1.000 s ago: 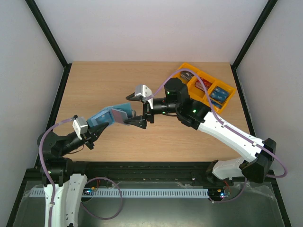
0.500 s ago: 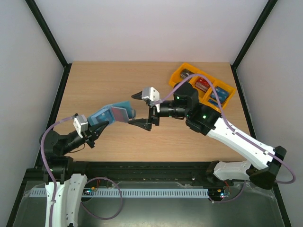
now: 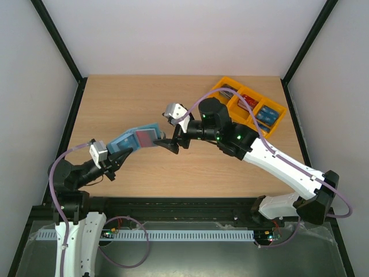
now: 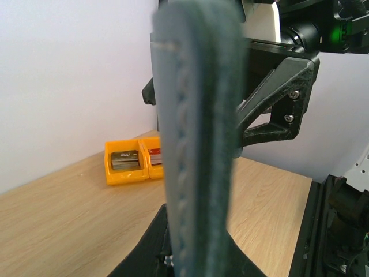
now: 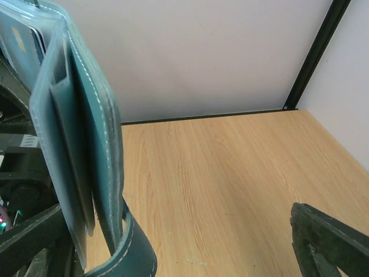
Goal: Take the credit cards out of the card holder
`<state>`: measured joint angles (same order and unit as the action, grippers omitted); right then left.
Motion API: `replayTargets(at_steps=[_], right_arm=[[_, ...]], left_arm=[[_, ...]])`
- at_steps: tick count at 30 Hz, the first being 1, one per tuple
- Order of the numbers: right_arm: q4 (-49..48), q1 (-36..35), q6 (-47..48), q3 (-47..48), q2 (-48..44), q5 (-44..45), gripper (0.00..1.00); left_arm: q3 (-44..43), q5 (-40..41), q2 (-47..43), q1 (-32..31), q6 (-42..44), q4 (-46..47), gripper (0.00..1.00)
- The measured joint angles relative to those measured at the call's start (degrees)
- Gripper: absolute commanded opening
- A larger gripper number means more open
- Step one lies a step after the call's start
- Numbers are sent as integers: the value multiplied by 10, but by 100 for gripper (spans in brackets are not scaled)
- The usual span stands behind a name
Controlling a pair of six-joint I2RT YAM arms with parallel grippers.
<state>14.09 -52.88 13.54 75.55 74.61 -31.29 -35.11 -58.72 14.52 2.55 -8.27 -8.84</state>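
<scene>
Two end effectors meet at the card holder (image 3: pixel 135 140), which hangs above the counter (image 3: pixel 127 104), well left of the orange tray (image 3: pixel 277 118). The left end effector (image 3: pixel 118 153) is clenched on its near end. The right end effector (image 3: pixel 164 131) is spread wide around its far end, where a red credit card (image 3: pixel 145 137) shows. Pinching cover and card together would jam the card, and a hard pull could tear the holder free.

No legible text is showing anywhere. The credit cards (image 3: pixel 267 113) in the orange tray (image 3: pixel 226 81) are appearing too small.
</scene>
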Motion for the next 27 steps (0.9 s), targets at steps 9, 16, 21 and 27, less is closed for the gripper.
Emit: replayTargets(at_steps=[9, 16, 21, 27], right_arm=[[48, 22, 29, 23, -9, 3, 99], [50, 35, 27, 28, -7, 2, 99], [51, 35, 16, 30, 2, -14, 99], [47, 31, -8, 33, 24, -81, 99]], left_arm=[[12, -2, 1, 0, 3, 23, 2], [21, -2, 2, 0, 5, 30, 2], [21, -2, 2, 0, 8, 30, 2], [24, -3, 19, 0, -3, 46, 2]])
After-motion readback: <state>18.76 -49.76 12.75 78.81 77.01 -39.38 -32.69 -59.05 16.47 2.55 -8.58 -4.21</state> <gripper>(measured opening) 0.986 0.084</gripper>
